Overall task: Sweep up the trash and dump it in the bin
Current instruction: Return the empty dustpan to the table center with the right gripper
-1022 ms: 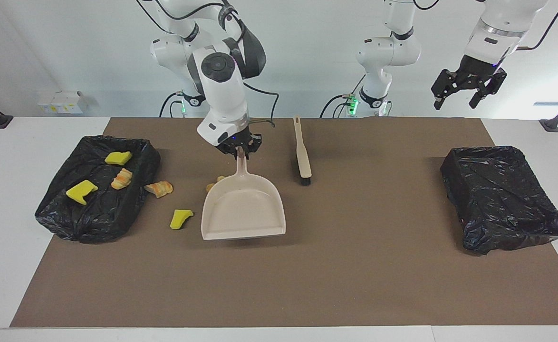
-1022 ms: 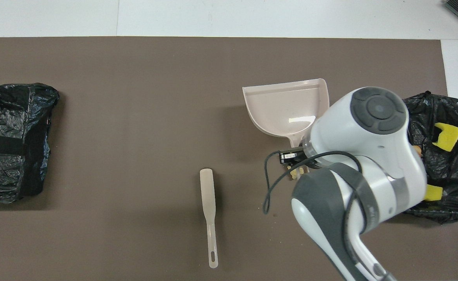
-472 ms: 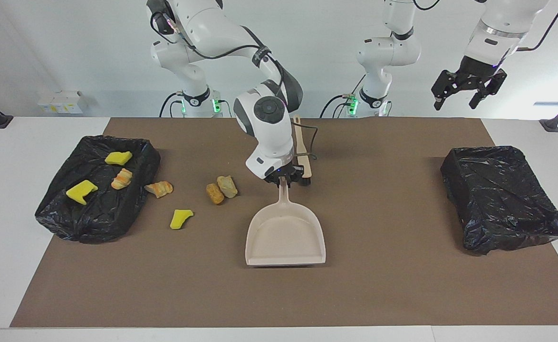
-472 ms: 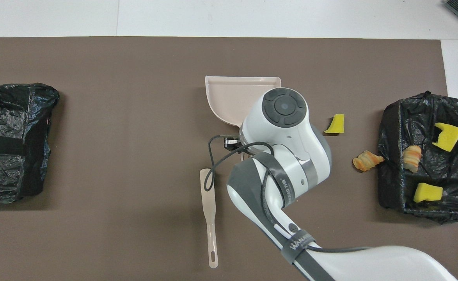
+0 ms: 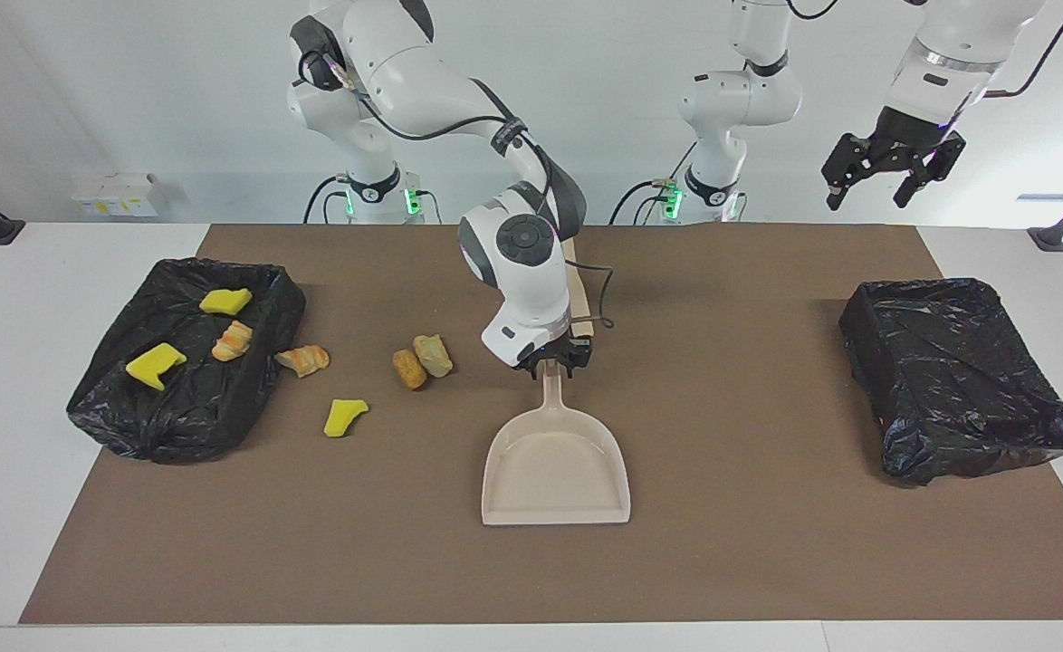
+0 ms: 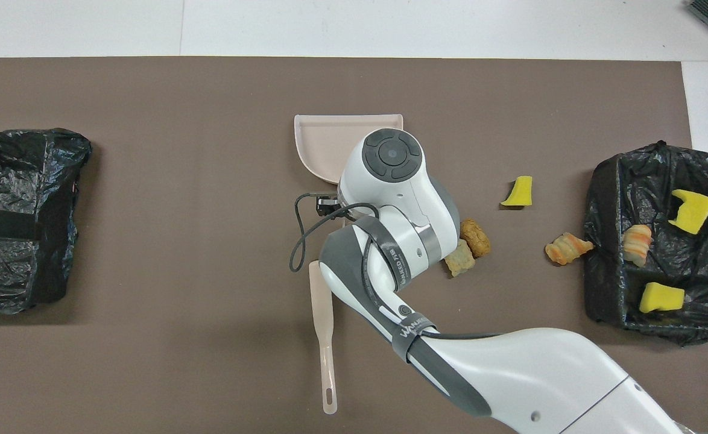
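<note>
Trash: small yellow sponge chunks and tan bread-like lumps on brown mat, more pieces in black-lined bin at right arm's end; beige plastic dustpan flat on mat; right gripper at dustpan handle tip, grip cannot tell; left gripper raised, waiting, fingers spread, holding nothing.

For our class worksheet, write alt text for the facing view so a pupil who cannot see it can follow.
The right arm's claw is at the handle of a beige dustpan lying mid-table on a brown mat. Three trash chunks lie in a black-lined bin; four remain on the mat. The left claw waits raised, open.
</note>
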